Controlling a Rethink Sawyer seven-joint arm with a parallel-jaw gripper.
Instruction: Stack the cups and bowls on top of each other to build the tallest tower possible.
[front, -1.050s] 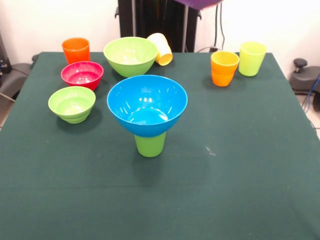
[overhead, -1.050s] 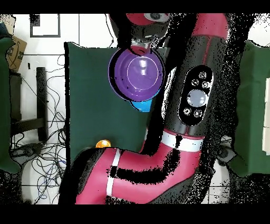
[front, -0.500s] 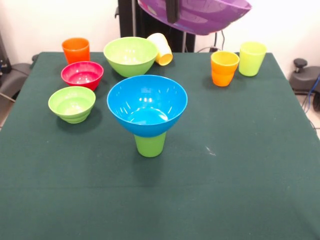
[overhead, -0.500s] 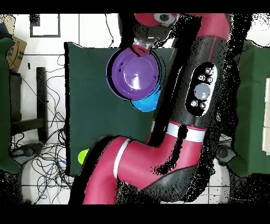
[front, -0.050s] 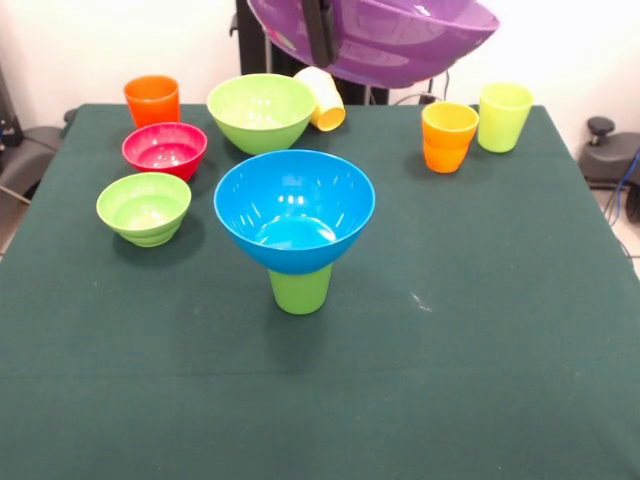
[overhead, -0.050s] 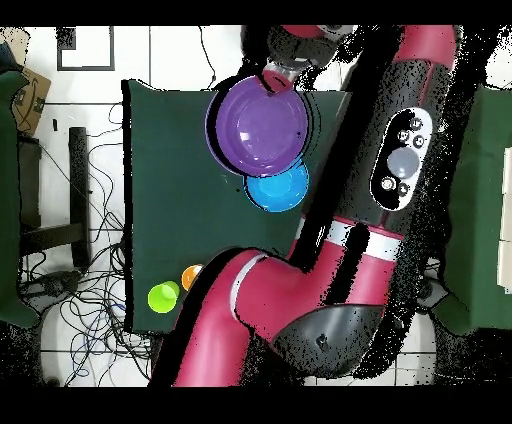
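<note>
We see the gripper (front, -0.050s: 322, 30) pinching the purple bowl's (front, -0.050s: 400, 40) rim, carrying it above the blue bowl (front, -0.050s: 294, 208).

Hidden and cropped parts

The purple bowl (front, -0.050s: 385, 40) is cut off by the front view's top edge; overhead, it (overhead, -0.050s: 262, 128) covers part of the blue bowl (overhead, -0.050s: 280, 188), while the arm (overhead, -0.050s: 330, 300) beside that blue bowl hides most of the table (overhead, -0.050s: 165, 200).
</note>
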